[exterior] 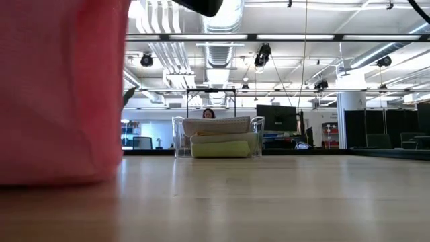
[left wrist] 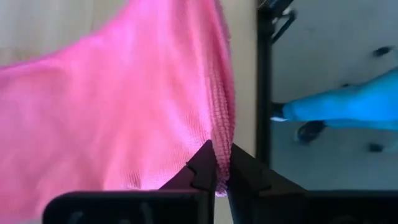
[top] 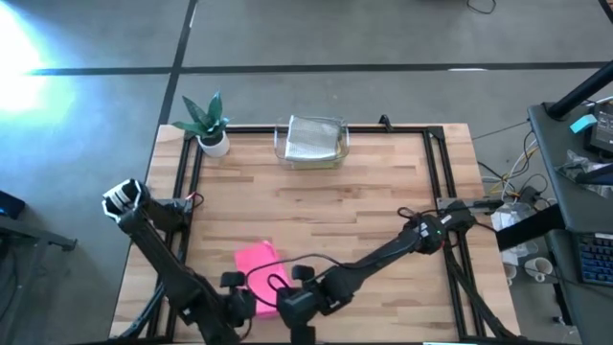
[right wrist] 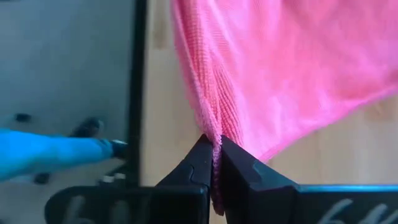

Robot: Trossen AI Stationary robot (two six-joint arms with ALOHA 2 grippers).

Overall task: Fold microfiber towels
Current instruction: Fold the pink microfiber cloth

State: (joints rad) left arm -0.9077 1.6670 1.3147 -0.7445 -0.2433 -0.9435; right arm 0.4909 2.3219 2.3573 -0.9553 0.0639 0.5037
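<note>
Left wrist view: left gripper (left wrist: 222, 163) clamped tight on the pink towel's (left wrist: 112, 106) edge, cloth pinched between both fingertips. Right gripper (right wrist: 216, 155) likewise closed on that towel's hem. High view: both grippers meet at bottom centre, pink towel (top: 256, 261) just upper left of them. Other towels (top: 312, 140) stacked in clear tray (top: 282, 146), top centre. Potted plant (top: 208, 123) upper left.

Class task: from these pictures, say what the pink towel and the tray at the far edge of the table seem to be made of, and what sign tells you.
Pink towel: soft knitted cloth, probably microfiber; fine ribbed weave, limp drape. Tray: clear, glossy, likely hard plastic; folded cloths show through its walls.
</note>
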